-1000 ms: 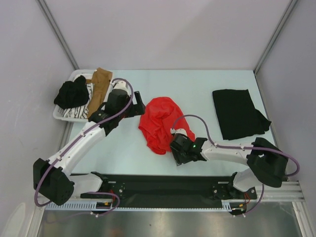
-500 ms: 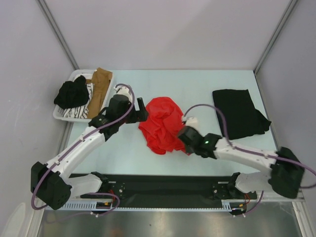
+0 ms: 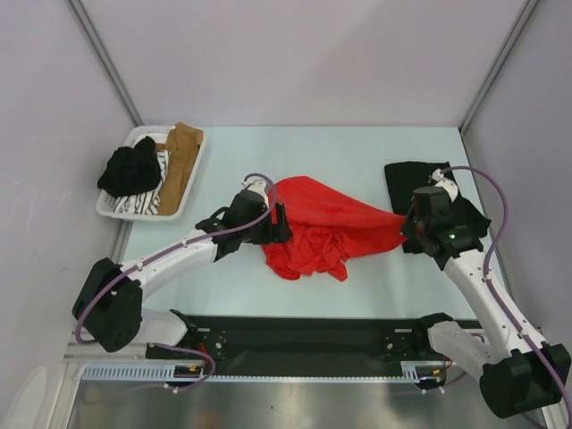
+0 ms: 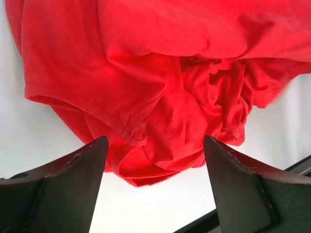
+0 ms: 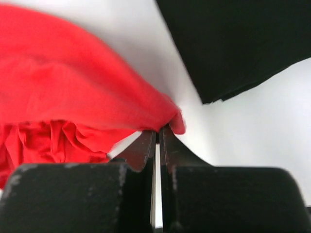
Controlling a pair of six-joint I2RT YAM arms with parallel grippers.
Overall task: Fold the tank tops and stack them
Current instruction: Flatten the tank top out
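Observation:
The red tank top (image 3: 322,225) lies mid-table, crumpled at its near left and drawn out into a taut point toward the right. My right gripper (image 3: 407,225) is shut on that right-hand tip (image 5: 167,119), beside the black tank top (image 3: 431,204), which lies folded flat at the right. My left gripper (image 3: 284,223) stands open at the red cloth's left edge, fingers (image 4: 73,179) wide apart with the bunched hem (image 4: 146,145) just ahead of them and nothing clamped.
A white basket (image 3: 134,211) at the far left holds a black garment (image 3: 130,168), a tan garment (image 3: 179,156) and striped cloth. Grey walls enclose the table on three sides. A black rail (image 3: 304,344) runs along the near edge.
My right gripper shut on the red tank top and pulled its edge far to the right, stretching the cloth out. My left arm moved right and nearer, to the cloth's left edge.

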